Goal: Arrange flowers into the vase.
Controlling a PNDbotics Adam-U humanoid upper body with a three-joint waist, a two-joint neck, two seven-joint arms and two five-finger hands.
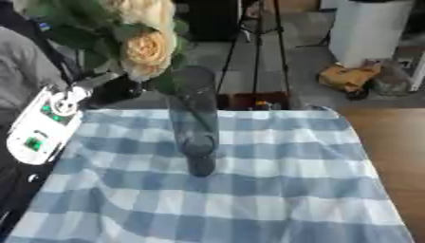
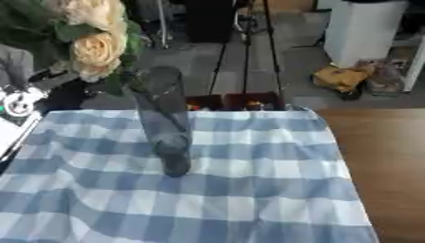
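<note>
Blue-checked cloth [image 1: 274, 190] covers the table; a tall glass vase [image 1: 193, 123] stands near its middle. Cream roses [image 1: 143, 45] hang beside its mouth, already inserted, a stem showing inside the glass. The vase holds them; the left arm's fingers cannot be made out.

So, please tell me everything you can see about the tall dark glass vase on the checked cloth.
The tall dark see-through glass vase is a narrow cylinder with an open round mouth. It stands upright on the blue and white checked tablecloth, near the cloth's middle. Cream roses with green leaves hang over its rim at the upper left; a stem shows through the glass, reaching down inside. No hand touches it.
</note>
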